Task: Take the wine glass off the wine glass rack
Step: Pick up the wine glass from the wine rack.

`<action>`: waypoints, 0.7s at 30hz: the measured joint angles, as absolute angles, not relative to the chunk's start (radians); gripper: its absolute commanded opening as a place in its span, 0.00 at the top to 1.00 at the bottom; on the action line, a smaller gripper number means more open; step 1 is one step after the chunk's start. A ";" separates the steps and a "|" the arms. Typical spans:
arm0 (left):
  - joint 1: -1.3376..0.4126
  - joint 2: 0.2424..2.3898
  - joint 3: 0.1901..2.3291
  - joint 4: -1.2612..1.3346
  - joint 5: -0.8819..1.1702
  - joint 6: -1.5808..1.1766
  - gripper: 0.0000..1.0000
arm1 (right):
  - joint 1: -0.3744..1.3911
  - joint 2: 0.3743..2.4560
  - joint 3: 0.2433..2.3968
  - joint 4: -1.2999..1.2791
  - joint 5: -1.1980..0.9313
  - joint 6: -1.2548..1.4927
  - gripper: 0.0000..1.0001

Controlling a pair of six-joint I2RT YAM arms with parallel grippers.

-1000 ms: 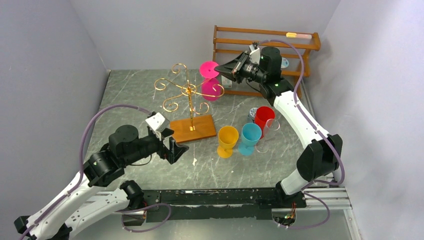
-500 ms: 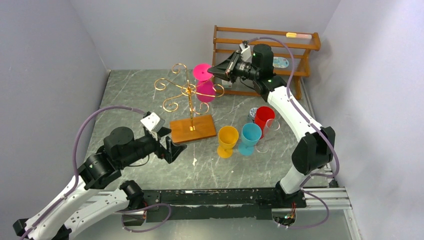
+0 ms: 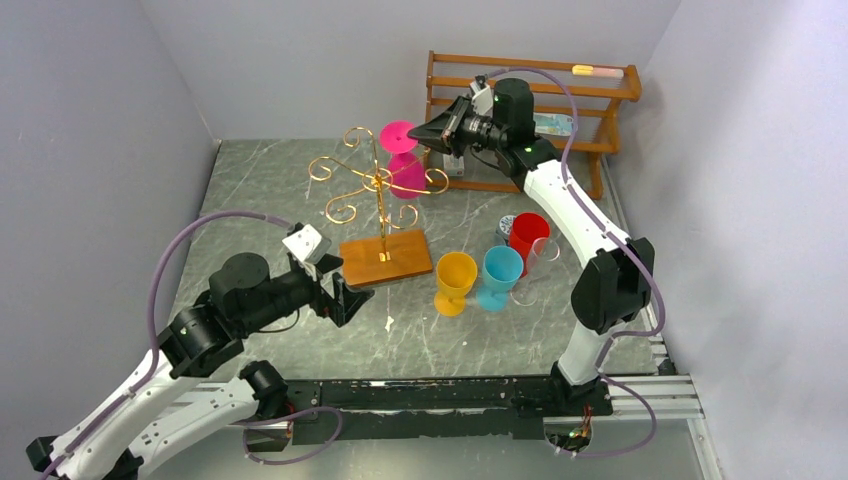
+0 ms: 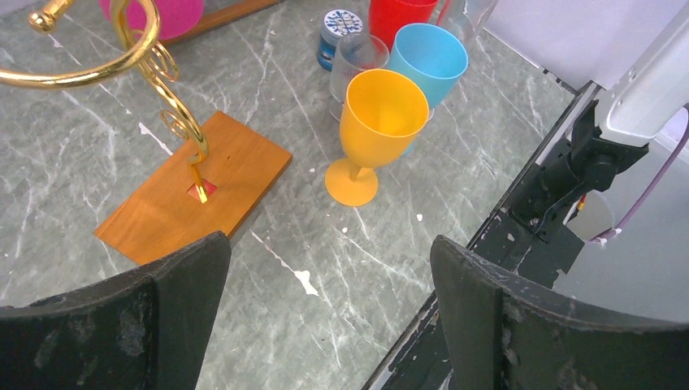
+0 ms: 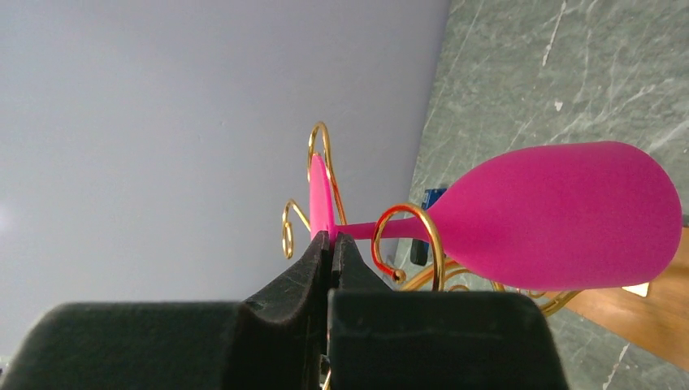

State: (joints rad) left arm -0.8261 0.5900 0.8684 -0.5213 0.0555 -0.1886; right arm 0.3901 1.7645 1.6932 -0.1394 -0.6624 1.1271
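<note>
Marble table [image 3: 260, 190]: wine glass rack [image 3: 385, 257], goblets [image 3: 455, 278]

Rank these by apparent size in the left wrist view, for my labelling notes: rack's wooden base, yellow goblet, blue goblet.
1. rack's wooden base
2. yellow goblet
3. blue goblet, farther off and partly hidden, so unsure

The wine glass rack [image 3: 378, 181] is being shown as thin gold metal wire, polished and catching bright highlights, while its base [image 3: 402, 262] is being shown as smooth orange-brown wood with a low sheen. The wine glass [image 5: 561, 215] is being seen as opaque pink plastic, smooth and satin. The yellow goblet [image 4: 380, 122] and the blue goblet [image 4: 431, 53] are being seen as similar smooth plastic. The tabletop [image 3: 270, 190] is being presented as a grey, white-veined, stone-look surface, largely matt. The fingers [image 4: 122, 325] of the left tool [image 4: 329, 260] are being shown as matt black, scuffed and dusty; the right tool [image 5: 331, 237] is being shown as matt black too. The shelf [image 3: 460, 60] is being seen as brown wood.
</note>
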 measured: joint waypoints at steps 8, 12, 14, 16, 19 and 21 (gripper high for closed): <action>-0.826 0.558 0.869 -0.528 0.043 -0.180 0.03 | 0.389 1.770 1.704 -0.102 -0.586 1.145 1.00; -0.826 0.558 0.870 -0.544 0.033 -0.172 0.04 | 0.387 1.771 1.724 -0.080 -0.570 1.156 1.00; -0.826 0.560 0.874 -0.550 0.033 -0.172 0.20 | 0.384 1.772 1.748 -0.079 -0.561 1.155 1.00; -0.826 0.565 0.881 -0.557 0.034 -0.173 0.23 | 0.376 1.771 1.768 -0.071 -0.558 1.147 1.00; -0.826 0.583 0.897 -0.569 0.047 -0.173 0.15 | 0.327 1.768 1.788 -0.076 -0.565 1.128 1.00; -0.826 0.593 0.902 -0.572 0.054 -0.177 0.08 | 0.281 1.756 1.785 -0.087 -0.569 1.116 1.00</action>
